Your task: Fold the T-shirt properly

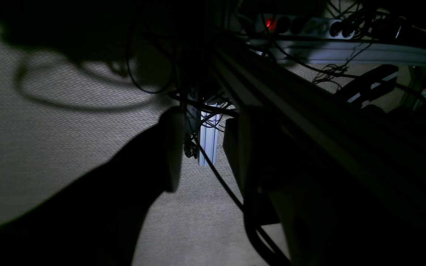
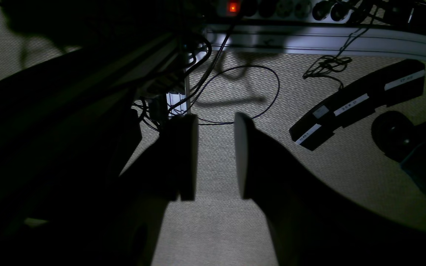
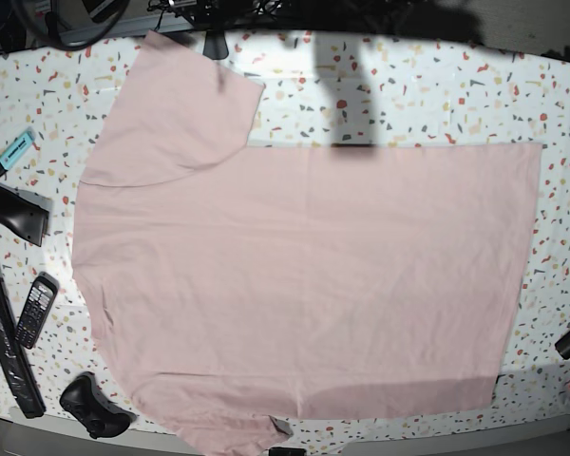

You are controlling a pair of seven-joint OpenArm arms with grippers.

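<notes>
One pale pink T-shirt (image 3: 304, 275), plain side up, spread flat over most of the speckled terrazzo tabletop (image 3: 408, 95); one sleeve reaches toward 11 o'clock, the other toward 7 o'clock, and the straight hem runs down the 3 o'clock side. Only dark parts of the arms appear at the top edge of the base view. Small items lie on the table around 8 to 9 o'clock, apart from the shirt except where noted: a long black bar (image 3: 5, 342) along the edge, a black game controller (image 3: 93, 404) at 7 o'clock just beside the lower sleeve, a remote control (image 3: 35, 309) with keypad, and a turquoise marker (image 3: 12, 152) at 10 o'clock. Left gripper (image 1: 205, 147), seen in the dim left wrist view over woven carpet (image 1: 50, 147): fingers parted, nothing between them. Right gripper (image 2: 216, 155), in the right wrist view: fingers likewise parted and empty; a power strip (image 2: 290, 7) with a red light at 12 o'clock
</notes>
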